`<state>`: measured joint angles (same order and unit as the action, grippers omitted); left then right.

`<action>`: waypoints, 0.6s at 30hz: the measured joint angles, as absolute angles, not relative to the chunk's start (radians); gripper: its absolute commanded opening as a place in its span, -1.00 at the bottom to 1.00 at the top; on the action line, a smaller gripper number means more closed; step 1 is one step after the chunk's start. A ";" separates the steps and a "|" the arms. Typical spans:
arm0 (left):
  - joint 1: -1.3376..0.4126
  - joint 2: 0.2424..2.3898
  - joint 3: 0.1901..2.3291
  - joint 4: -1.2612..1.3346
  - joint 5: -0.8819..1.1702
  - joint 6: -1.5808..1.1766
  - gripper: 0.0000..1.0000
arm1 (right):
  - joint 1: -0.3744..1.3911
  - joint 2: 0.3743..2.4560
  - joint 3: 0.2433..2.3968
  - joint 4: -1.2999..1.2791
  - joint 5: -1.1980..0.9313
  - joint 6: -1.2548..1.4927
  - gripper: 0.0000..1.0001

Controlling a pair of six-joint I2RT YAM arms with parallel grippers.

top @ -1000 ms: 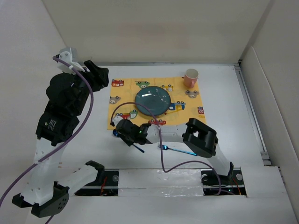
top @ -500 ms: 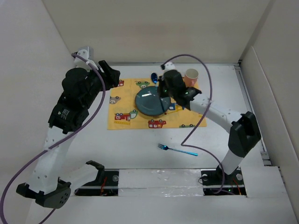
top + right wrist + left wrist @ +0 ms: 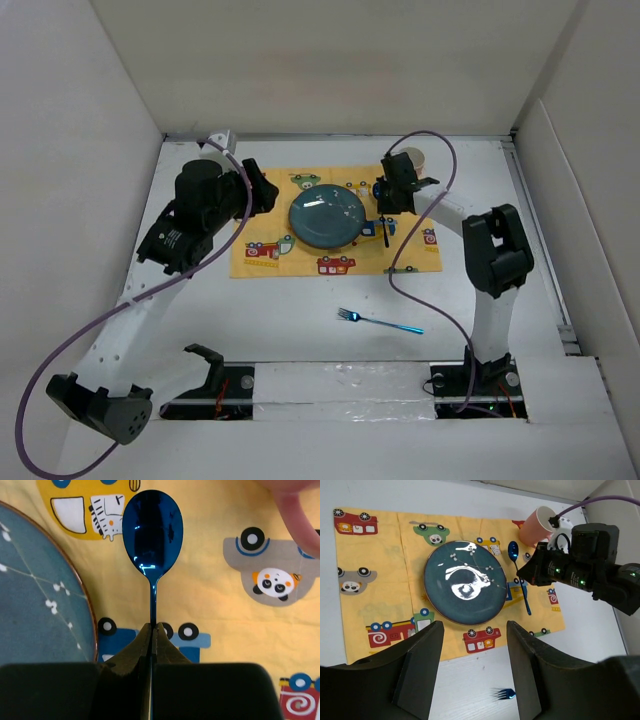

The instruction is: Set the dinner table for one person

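The white dinner table [image 3: 300,310] carries a yellow cartoon placemat [image 3: 262,250] with a dark teal plate [image 3: 326,217] on it. My right gripper [image 3: 386,208] is shut on the handle of a shiny blue spoon [image 3: 386,233] just right of the plate, low over the mat. In the right wrist view the spoon bowl [image 3: 152,527] points away from the closed gripper [image 3: 152,628]. My left gripper [image 3: 265,190] is open and empty, high over the mat's left side; its fingers [image 3: 420,670] frame the plate [image 3: 465,582] and spoon [image 3: 514,553].
A pink cup [image 3: 414,156] stands at the mat's far right corner, just behind the right gripper; it also shows in the left wrist view [image 3: 538,522]. A blue fork [image 3: 380,322] lies on the bare table in front of the mat. White walls enclose the table.
My right gripper carried the spoon from the mat's near left corner, over the plate's far side, down to the plate's right side. My left arm swung right toward the plate.
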<state>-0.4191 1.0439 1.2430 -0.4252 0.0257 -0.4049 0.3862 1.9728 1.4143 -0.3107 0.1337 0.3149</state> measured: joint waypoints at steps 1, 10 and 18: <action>-0.419 1.044 1.243 -0.424 0.026 -0.405 0.00 | 0.385 1.986 1.425 -0.316 0.133 0.314 -1.00; -0.419 1.069 1.243 -0.397 0.035 -0.405 0.00 | 0.374 2.050 1.497 -0.355 0.139 0.331 -0.51; -0.419 1.075 1.243 -0.392 0.035 -0.405 0.00 | 0.360 2.057 1.498 -0.366 0.139 0.333 -0.40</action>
<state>-0.4191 1.0748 1.2430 -0.3923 0.0353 -0.4053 0.3595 2.0575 1.4979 -0.3660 0.1387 0.3332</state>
